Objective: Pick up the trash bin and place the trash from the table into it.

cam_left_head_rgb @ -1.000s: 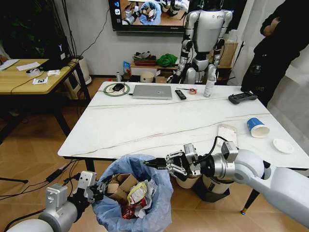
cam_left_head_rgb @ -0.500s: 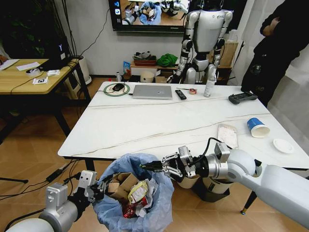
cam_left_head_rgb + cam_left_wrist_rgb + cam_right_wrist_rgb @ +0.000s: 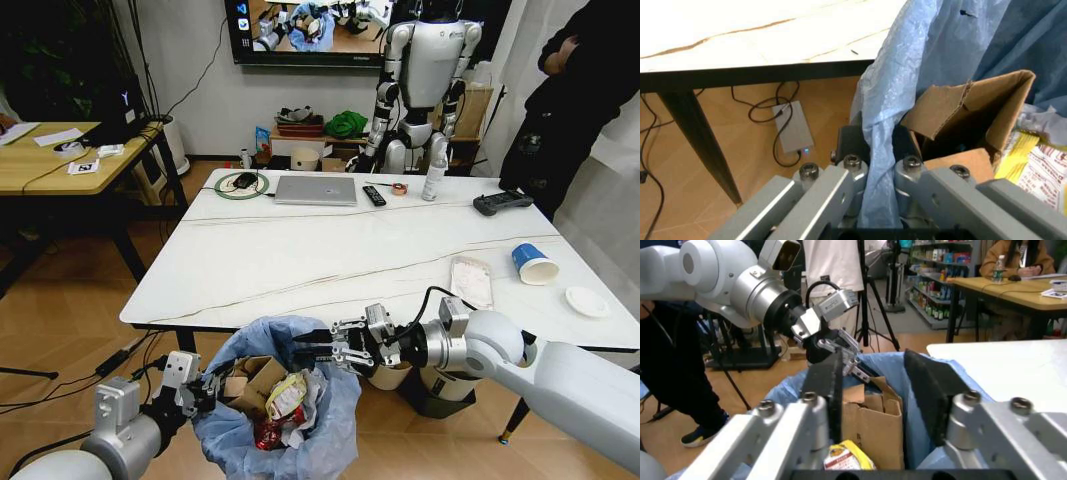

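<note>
A: Two grippers at the near edge, and the left gripper (image 3: 203,389) is the anchor: down at seven o'clock in the head view, its fingers pinched shut on the blue liner at the rim of the trash bin (image 3: 330,420).

B: The left wrist view backs that up, bag film squeezed flat between the pads. And the right gripper (image 3: 300,351)?

A: Hovering over the bin's mouth just off the table (image 3: 300,260) edge, fingers (image 3: 927,385) spread apart with nothing between them. Below it sit the brown cardboard (image 3: 252,380) and a yellow wrapper (image 3: 285,395), already inside.

B: So this drop looks finished?

A: I'd judge so. To do it well, the left arm should keep the rim level and the mouth open while the right arm clears upward without snagging the bag.

B: What's left farther out?

A: At about four o'clock, a clear packet (image 3: 470,280) flat on the marble, then the blue-white paper cup (image 3: 533,265) tipped on its side beyond it. Well back at twelve, the laptop (image 3: 315,190) and remote (image 3: 374,196) aren't litter.
</note>
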